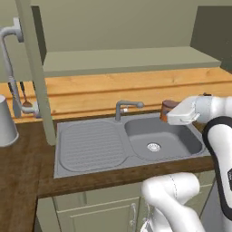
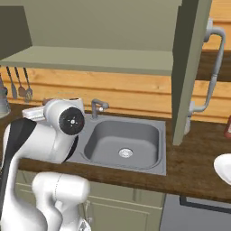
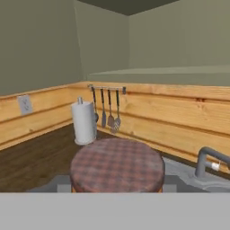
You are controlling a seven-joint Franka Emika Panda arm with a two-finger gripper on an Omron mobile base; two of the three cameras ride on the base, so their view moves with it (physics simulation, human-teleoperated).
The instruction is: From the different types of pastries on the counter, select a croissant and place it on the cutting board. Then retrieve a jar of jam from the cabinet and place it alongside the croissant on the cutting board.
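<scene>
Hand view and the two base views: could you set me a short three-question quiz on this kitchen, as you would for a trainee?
1. Multiple choice: what sits close up in the middle of the hand view?
A) a jam jar with a checked lid
B) a croissant
C) a kettle

2. True or false: the paper towel roll lies on its side on the counter.

3. Fill in: the faucet stands at the back edge of the ____.

Key: 1 A. 2 False, it stands upright. 3 sink.

base views flanking sink (image 1: pixel 131 140)
</scene>
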